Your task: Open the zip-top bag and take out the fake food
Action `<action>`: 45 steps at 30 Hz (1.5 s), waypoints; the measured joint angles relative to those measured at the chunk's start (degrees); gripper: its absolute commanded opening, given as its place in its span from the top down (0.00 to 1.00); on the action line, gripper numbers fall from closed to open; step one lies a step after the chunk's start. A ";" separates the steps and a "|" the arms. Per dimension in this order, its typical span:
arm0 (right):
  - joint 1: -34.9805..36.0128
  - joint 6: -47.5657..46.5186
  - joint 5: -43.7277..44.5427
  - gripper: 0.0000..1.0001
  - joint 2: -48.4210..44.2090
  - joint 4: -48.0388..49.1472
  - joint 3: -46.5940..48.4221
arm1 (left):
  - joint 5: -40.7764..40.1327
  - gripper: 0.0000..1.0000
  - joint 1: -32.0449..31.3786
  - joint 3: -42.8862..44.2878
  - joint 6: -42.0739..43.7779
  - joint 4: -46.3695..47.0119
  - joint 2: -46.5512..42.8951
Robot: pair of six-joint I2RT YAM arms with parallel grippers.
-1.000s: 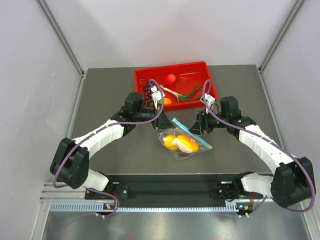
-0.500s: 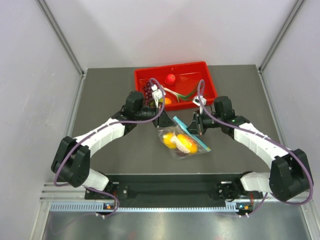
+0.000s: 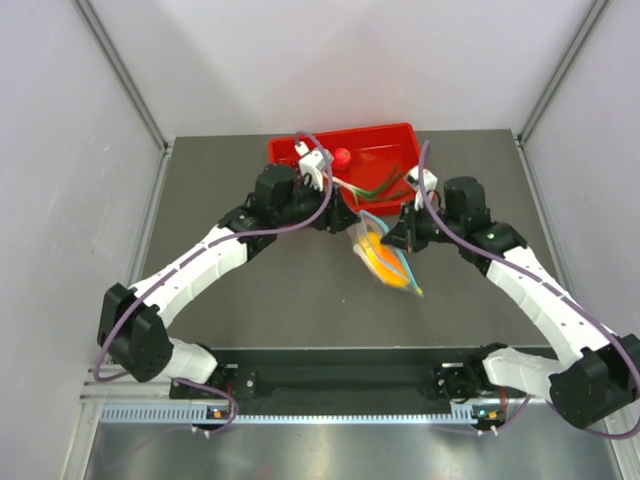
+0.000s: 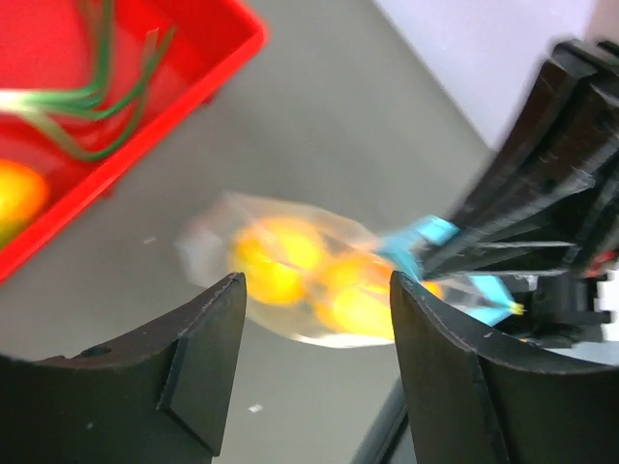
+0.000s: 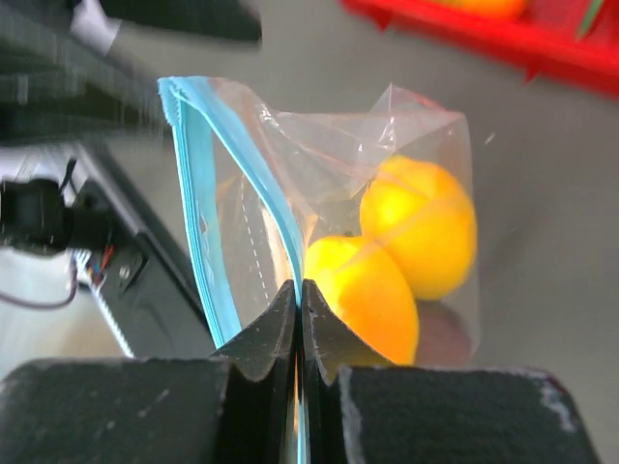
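Note:
The zip-top bag (image 3: 384, 257) hangs tilted above the table. My right gripper (image 3: 397, 238) (image 5: 300, 290) is shut on one side of its teal zip strip (image 5: 290, 242). The mouth gapes, the strip's other side (image 5: 193, 213) bowing away to the left. Through the clear plastic show the fake food: a round yellow lemon (image 5: 426, 222), an orange-yellow mango (image 5: 366, 300) and a dark maroon piece (image 5: 442, 333). Just left of the bag, my left gripper (image 3: 347, 223) (image 4: 314, 290) stands open with nothing between its fingers. The bag (image 4: 290, 275) hangs blurred beyond them.
A red tray (image 3: 400, 131) (image 4: 208, 63) stands at the back of the table, holding a small red ball (image 3: 342, 156), a green onion (image 3: 375, 187) (image 4: 87, 106) and an orange piece (image 4: 14, 198). Both arms meet just in front of it.
The right gripper has shut on the zip strip and lifted the bag off the table. The left gripper has opened and moved up toward the tray.

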 measured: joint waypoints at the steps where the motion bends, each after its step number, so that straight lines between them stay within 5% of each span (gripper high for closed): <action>1: 0.00 -0.02 1.22 1.00 -0.37 -0.63 1.55 | -1.60 0.33 -1.57 1.49 -0.72 -0.74 0.00; 8: 0.87 0.55 8.52 1.00 0.31 -2.64 3.63 | -5.16 0.31 -12.85 5.35 -5.70 -1.25 5.31; 15: 1.68 2.82 12.70 1.00 1.31 -3.15 0.87 | -10.29 0.37 -14.51 5.35 -9.40 -5.88 11.08; 23: 1.92 5.55 17.16 1.00 0.90 -2.51 -0.79 | -15.54 0.74 -15.30 5.35 -11.26 -11.39 11.02; 26: 1.99 6.78 20.55 1.00 0.46 -3.17 -0.98 | -16.33 1.00 -15.85 5.22 -11.98 -12.68 10.88; 33: 3.04 8.09 25.09 0.99 -1.57 -4.61 -1.62 | -17.05 1.00 -16.76 4.39 -12.76 -13.77 9.73; 36: 3.08 7.82 25.44 0.78 -2.12 -4.94 -1.57 | -16.44 1.00 -16.74 4.50 -12.76 -14.03 9.62; 37: 3.04 7.39 25.62 0.62 -2.36 -5.38 -1.49 | -16.04 1.00 -16.70 4.83 -12.76 -14.91 9.62; 40: 2.97 4.85 25.16 0.48 -3.19 -7.89 -0.22 | -15.04 1.00 -16.57 6.82 -12.76 -17.51 9.79; 45: 2.97 0.11 20.85 0.43 -6.12 -12.13 7.39 | -13.60 1.00 -16.55 11.45 -12.72 -18.97 10.80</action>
